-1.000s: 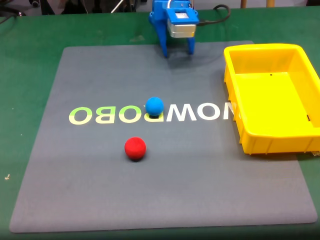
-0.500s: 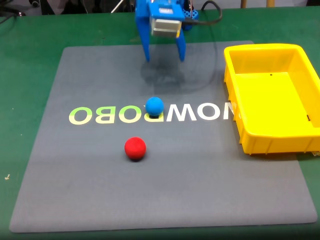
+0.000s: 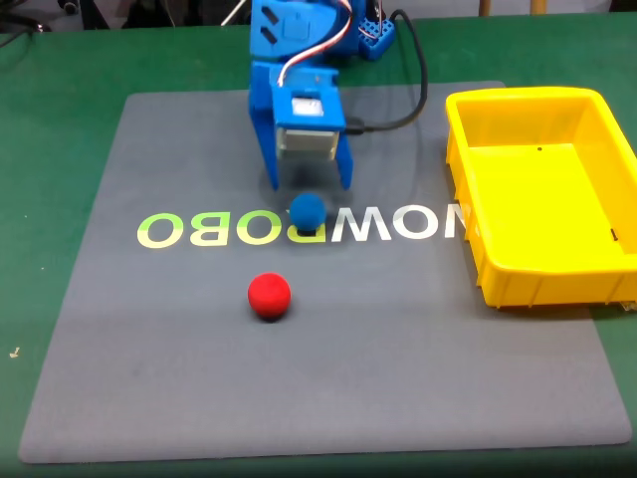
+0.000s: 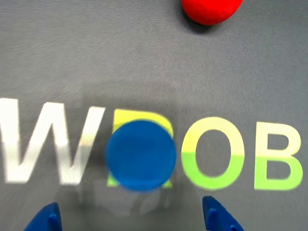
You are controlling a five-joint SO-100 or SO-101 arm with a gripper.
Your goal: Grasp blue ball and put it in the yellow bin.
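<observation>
Firstly, grey mat (image 3: 149, 329) with printed letters, spread beneath the pincer; its lettering is partly covered by the ball. Yellow bin (image 3: 542, 279): well off to the pincer's side at the right of the fixed view, near corner cut by the frame edge. Blue pincer (image 3: 309, 184): fingers spread wide, holding nothing; only the two tips (image 4: 48, 219) enter the wrist view. Red ball (image 3: 269, 296): beyond the blue one, top cropped in the wrist view. Blue ball (image 3: 308, 211): on the mat just ahead of the tips, centred between them, untouched.
</observation>
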